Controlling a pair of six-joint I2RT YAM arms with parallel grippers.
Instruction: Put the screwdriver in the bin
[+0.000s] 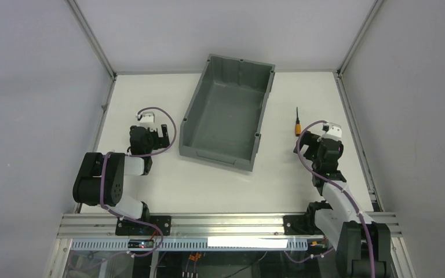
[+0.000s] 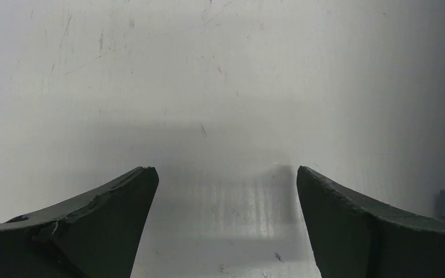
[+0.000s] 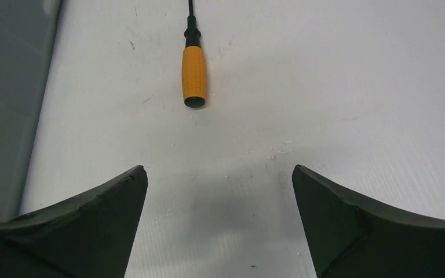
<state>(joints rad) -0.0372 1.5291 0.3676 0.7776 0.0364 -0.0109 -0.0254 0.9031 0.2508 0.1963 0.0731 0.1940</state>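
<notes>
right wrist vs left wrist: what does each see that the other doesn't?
Right wrist only: the screwdriver lying on the table ahead of the open right gripper, handle nearest; the bin wall at the left edge. Left wrist only: the open left gripper over bare, scratched table. Both: white table, jaws apart, nothing held.

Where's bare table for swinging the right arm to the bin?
Bare strip between the bin and the screwdriver; wider patch between its front lip and the near rail. Crowded where the right gripper sits just short of the screwdriver.
</notes>
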